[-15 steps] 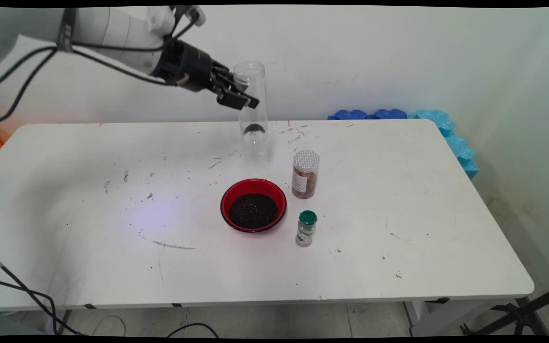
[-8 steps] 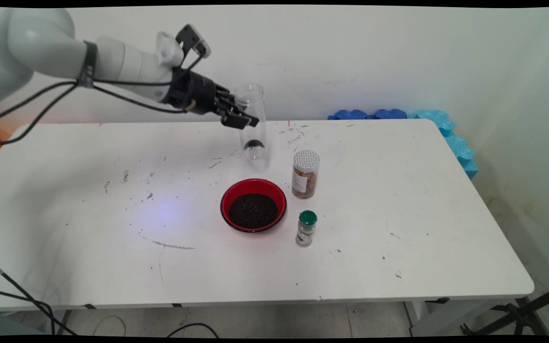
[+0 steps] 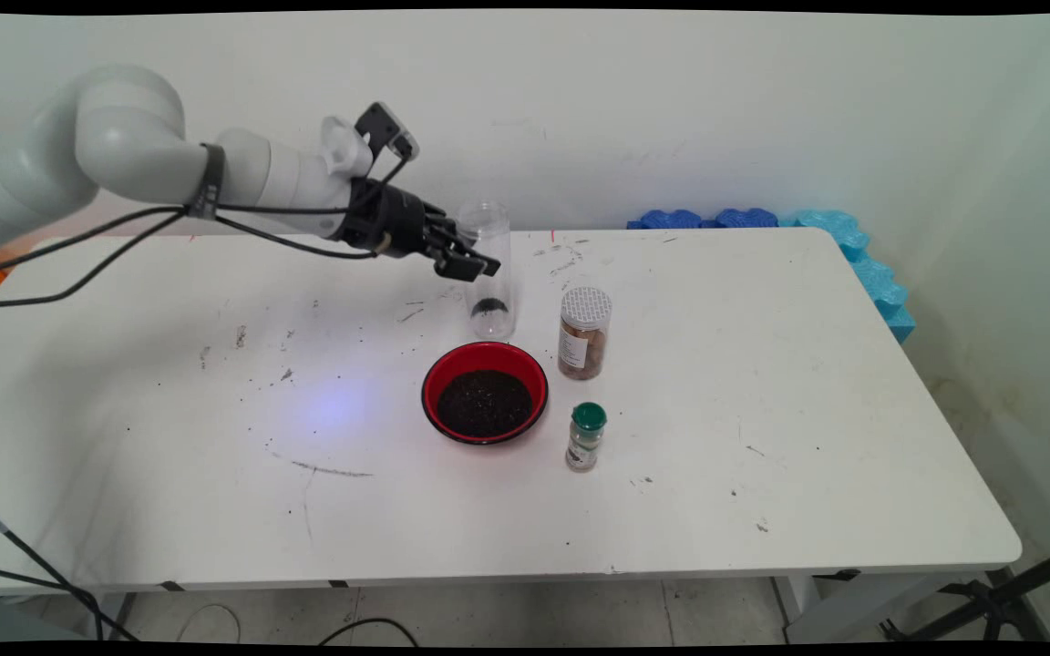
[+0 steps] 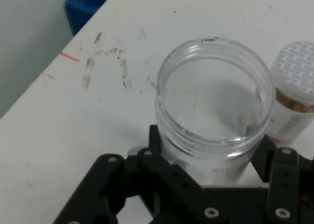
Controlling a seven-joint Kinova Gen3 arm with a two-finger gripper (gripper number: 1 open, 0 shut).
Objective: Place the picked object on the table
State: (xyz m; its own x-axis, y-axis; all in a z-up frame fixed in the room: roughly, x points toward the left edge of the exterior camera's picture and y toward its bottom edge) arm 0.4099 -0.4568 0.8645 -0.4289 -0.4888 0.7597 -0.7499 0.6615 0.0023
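Observation:
My gripper (image 3: 479, 264) is shut on a clear plastic jar (image 3: 488, 273), holding it upright by its side just behind the red bowl (image 3: 485, 392). A small dark clump lies in the jar's bottom. In the hand view the jar's open mouth (image 4: 216, 98) sits between the black fingers (image 4: 162, 175), its base low over the table or on it; which, I cannot tell. The red bowl is full of dark grains. A white-lidded jar with brown contents (image 3: 584, 333) stands right of the clear jar and shows at the hand view's right edge (image 4: 294, 103).
A small green-capped spice bottle (image 3: 586, 436) stands right of the bowl. Blue foam pieces (image 3: 762, 220) lie along the table's far right edge. The white table (image 3: 762, 410) bears dark smudges and scattered grains. Black cables hang from the arm at left.
The gripper has come down with the clear jar, from up against the wall to low over the table just behind the red bowl, moving a little toward the near side.

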